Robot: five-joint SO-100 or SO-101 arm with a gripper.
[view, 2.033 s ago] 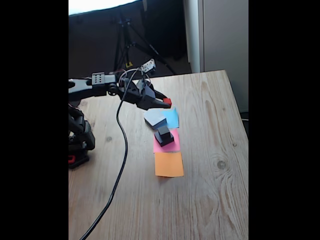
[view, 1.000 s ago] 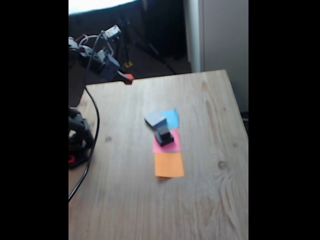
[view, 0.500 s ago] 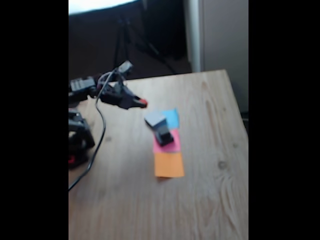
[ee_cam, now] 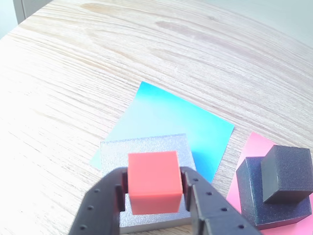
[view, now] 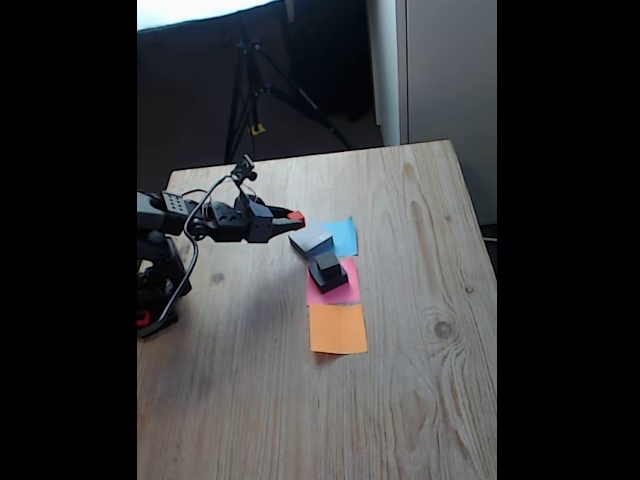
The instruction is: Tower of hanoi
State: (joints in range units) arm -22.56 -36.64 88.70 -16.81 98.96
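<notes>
My gripper [view: 292, 216] [ee_cam: 153, 190] is shut on the tiny red cube [view: 296, 215] [ee_cam: 152, 180]. It hovers just left of, and slightly above, the large flat grey block [view: 311, 239] [ee_cam: 146, 145], which lies half on the blue paper square [view: 345, 236] [ee_cam: 171, 115]. In the wrist view the red cube sits over the grey block's middle. The small black cube [view: 327, 262] [ee_cam: 286, 172] rests on the medium black block [view: 329, 276] [ee_cam: 252, 198], and that stack stands on the pink paper [view: 338, 291] [ee_cam: 250, 143].
An orange paper square [view: 338, 328] lies bare in front of the pink one. The arm's base [view: 157, 285] stands at the table's left edge, with a cable hanging beside it. A tripod [view: 262, 85] stands behind the wooden table [view: 420, 380].
The arm swung up and back to the far left with the red cube. It then came down again and now holds the cube low beside the grey block.
</notes>
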